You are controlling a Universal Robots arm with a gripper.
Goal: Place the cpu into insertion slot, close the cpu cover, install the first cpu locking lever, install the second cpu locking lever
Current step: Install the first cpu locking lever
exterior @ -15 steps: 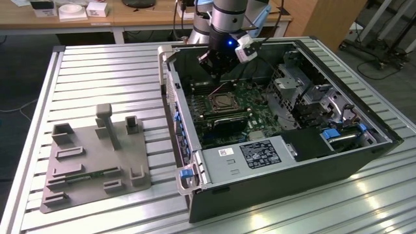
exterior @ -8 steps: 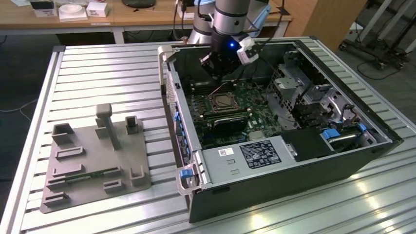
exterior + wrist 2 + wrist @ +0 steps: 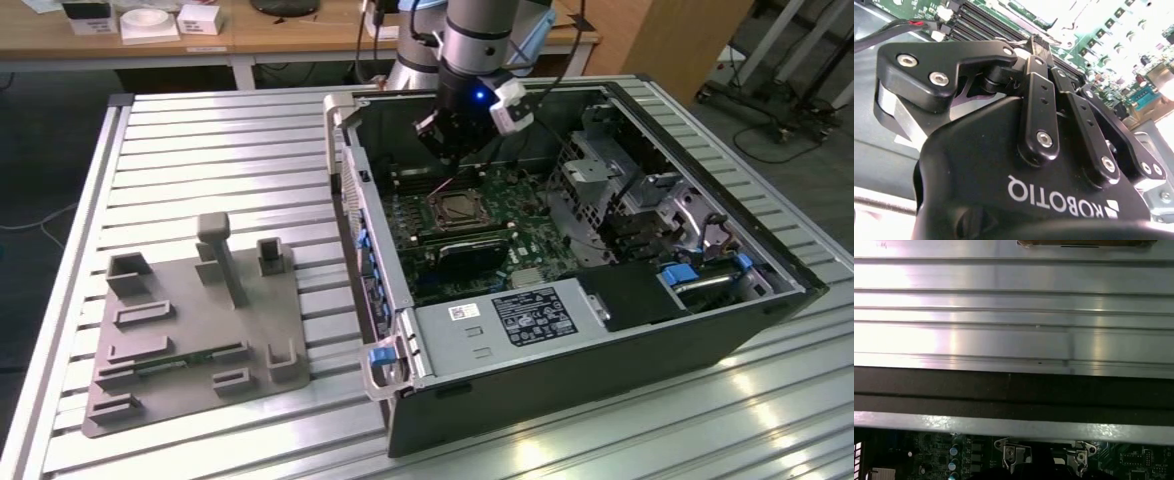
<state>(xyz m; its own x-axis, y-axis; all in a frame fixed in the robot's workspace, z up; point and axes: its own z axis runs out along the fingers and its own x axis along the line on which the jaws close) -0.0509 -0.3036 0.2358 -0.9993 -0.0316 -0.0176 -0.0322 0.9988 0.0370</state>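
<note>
Gripper [image 3: 450,148] poised over the insertion slot [image 3: 461,208] inside the open computer case [image 3: 561,390].
It is shut and empty; whether the cpu is already seated cannot be told. A tilted or off-centre descent could bend socket contacts, or snag the loose cable [image 3: 884,35] just beside. The case lies on a ribbed aluminium table [image 3: 200,150]; a grey fixture block [image 3: 187,330] sits at the exterior view's left, a wooden desk [image 3: 240,35] far behind.

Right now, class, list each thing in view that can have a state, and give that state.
computer case: open, its inside exposed, lying on the table.
insertion slot: centre looks dark; filled or not, cannot tell.
gripper: hovering over the insertion slot, inside the computer case.
</note>
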